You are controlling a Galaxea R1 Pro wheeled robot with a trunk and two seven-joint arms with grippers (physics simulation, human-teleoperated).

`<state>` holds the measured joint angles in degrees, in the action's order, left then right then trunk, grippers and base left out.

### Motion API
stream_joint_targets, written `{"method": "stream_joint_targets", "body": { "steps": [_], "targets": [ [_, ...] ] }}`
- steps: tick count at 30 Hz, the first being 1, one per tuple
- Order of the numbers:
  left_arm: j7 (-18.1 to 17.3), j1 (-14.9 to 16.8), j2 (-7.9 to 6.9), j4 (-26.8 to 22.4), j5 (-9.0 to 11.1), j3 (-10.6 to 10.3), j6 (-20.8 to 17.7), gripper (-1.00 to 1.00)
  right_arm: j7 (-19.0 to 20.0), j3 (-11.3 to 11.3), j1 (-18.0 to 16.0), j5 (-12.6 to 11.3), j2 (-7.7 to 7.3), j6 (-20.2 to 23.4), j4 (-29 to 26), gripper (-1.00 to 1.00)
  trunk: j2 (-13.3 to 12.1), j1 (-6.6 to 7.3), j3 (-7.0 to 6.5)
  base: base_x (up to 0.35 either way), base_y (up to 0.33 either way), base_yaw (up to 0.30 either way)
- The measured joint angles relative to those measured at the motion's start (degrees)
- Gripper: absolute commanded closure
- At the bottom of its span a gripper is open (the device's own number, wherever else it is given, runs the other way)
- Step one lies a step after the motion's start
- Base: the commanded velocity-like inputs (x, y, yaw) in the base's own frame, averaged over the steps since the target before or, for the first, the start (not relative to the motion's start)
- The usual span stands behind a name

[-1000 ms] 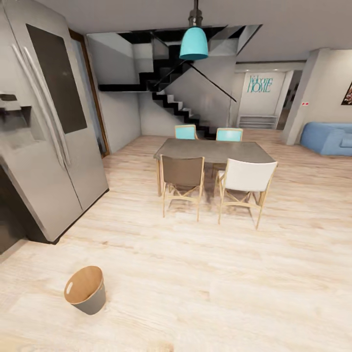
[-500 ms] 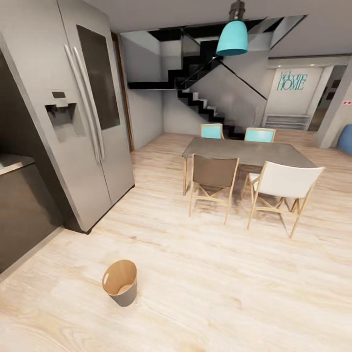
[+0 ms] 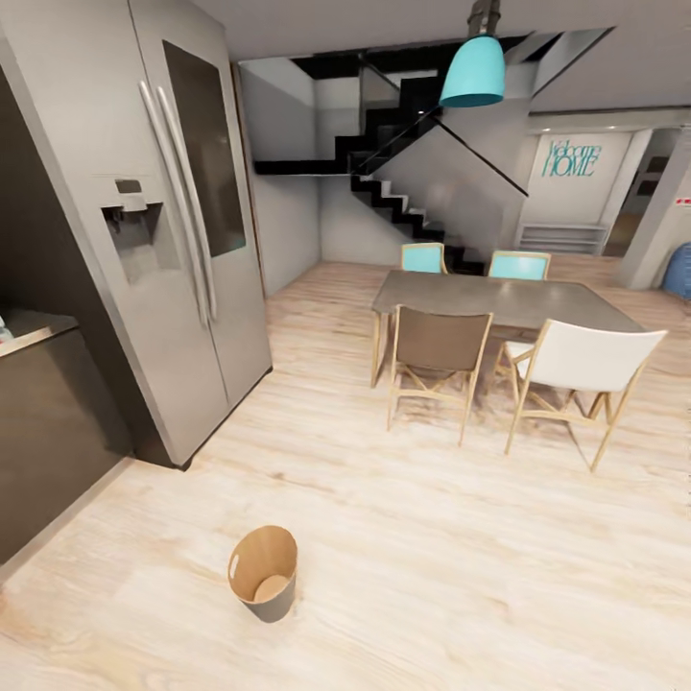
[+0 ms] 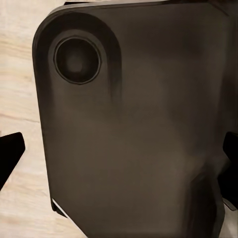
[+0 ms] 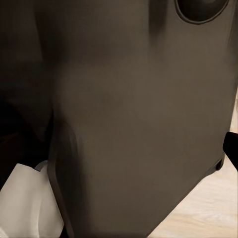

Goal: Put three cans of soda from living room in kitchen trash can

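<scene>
Pale wood floor (image 3: pixel 403 576) under me, trash can (image 3: pixel 264 573) standing on it just ahead to my left, dark bench (image 3: pixel 48 422) and steel fridge (image 3: pixel 163 221) beyond on the left, dining table (image 3: pixel 499 299) with chairs farther off, stairs (image 3: pixel 403 206) behind, my grippers' state impossible to tell.

A light wood plank floor (image 3: pixel 403 537) carries the tash can (image 3: pixel 264 573), standing upright near the fridge (image 3: pixel 163 230). Farther off stand a dining table (image 3: pixel 499 299) and four chairs. The gripper's whereabouts seem unclear, so nothing can be placed against it.
</scene>
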<state>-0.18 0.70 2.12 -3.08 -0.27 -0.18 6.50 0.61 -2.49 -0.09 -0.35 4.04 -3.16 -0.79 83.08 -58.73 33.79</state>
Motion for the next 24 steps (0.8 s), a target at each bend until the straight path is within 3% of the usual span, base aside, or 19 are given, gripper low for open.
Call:
{"method": "stream_joint_targets", "body": {
  "steps": [7,24],
  "targets": [
    [0.00,0.00,-0.02,0.00,0.01,0.00,0.06,-1.00,0.11,0.02,0.00,0.23,0.02,0.00,0.06,-1.00,0.00,0.00,0.04,0.120,0.348,-0.154],
    [0.00,0.00,-0.10,0.00,0.01,0.00,0.09,-1.00,0.26,0.04,0.00,0.42,0.00,0.00,0.09,-1.00,0.00,0.00,0.12,0.105,0.348,-0.041]
  ]
}}
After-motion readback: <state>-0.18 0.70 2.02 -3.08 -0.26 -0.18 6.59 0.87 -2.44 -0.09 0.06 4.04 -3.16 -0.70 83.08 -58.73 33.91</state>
